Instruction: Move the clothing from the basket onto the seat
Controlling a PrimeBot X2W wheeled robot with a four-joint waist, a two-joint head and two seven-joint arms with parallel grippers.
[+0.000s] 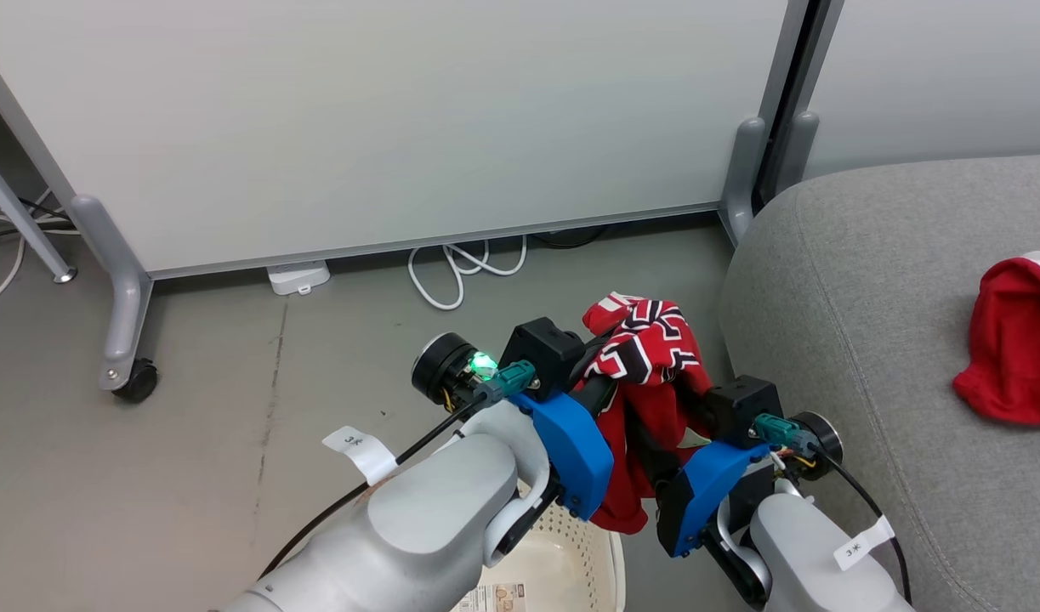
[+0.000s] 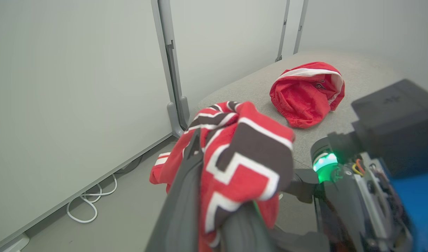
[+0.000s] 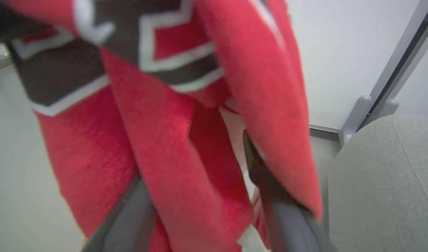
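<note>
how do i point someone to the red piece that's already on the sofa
Find the big grey seat on the right of the head view. On its cushion lies a crumpled red garment, alone. Unlike the jersey held up beside the seat, it has a plain white band and no black-and-white numerals.

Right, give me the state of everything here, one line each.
Jersey: bunched, lifted clear of the basket, draped over both claws.
Red garment with white band: crumpled on the sofa.
Basket: on the floor beneath the arms, no clothing in the visible part.
Left claw: shut on the jersey.
Right claw: fingers apart under draped jersey, grip unclear.
</note>
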